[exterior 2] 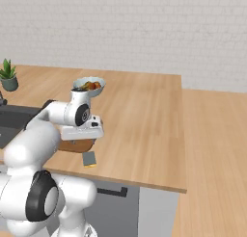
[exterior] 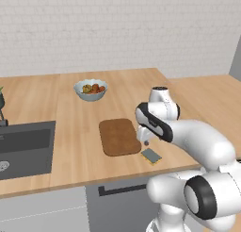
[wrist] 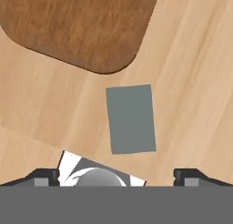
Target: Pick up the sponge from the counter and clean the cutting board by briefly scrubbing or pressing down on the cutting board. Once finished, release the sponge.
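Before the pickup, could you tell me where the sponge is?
The sponge lies flat on the counter near its front edge, just off the cutting board's near right corner, apart from it.

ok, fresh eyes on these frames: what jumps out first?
The white arm bulks large at the counter's near edge, its pincer hanging open above the grey-green sponge, not touching it. Just beyond the sponge lies the dark reddish-brown cutting board on the tan counter. Farther back sits a bowl of fruit, with the dark sink at left.
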### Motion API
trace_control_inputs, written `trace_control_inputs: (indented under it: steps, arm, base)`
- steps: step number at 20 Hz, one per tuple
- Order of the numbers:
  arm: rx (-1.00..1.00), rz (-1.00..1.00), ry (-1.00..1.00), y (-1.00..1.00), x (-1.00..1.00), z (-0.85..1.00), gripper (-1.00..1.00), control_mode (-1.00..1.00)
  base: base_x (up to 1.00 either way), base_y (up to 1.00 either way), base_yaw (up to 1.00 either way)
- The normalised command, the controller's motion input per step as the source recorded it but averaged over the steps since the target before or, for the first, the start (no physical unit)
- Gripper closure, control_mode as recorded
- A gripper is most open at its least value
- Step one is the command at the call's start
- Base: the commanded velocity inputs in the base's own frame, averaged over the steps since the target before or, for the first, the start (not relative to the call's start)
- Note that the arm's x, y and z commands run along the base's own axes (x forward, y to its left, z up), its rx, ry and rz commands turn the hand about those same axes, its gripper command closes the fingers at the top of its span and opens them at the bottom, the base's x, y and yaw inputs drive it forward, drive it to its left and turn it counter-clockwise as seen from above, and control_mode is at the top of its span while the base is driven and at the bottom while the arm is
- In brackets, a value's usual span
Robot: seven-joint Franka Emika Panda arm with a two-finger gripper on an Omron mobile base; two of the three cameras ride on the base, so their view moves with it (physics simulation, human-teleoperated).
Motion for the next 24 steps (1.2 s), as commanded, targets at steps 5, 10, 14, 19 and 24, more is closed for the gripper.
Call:
trace_control_inputs:
  steps: [5,10,14,19,24]
  arm:
    - [0.0,0.0,0.02,0.0,0.01,-0.43,-1.0,-1.0]
    - [0.0,0.0,0.01,0.0,0.0,-0.42,-1.0,-1.0]
    - [0.0,0.0,0.01,0.0,0.0,-0.35,-1.0,-1.0]
    - [0.0,0.0,0.03,0.0,0.0,-0.33,-1.0,-1.0]
    - [0.0,0.0,0.02,-0.03,0.01,-0.25,-1.0,-1.0]
  base:
    - [0.0,0.0,0.0]
    - [0.0,0.0,0.0]
    - [0.0,0.0,0.0]
    - [0.0,0.0,0.0]
    - [0.0,0.0,0.0]
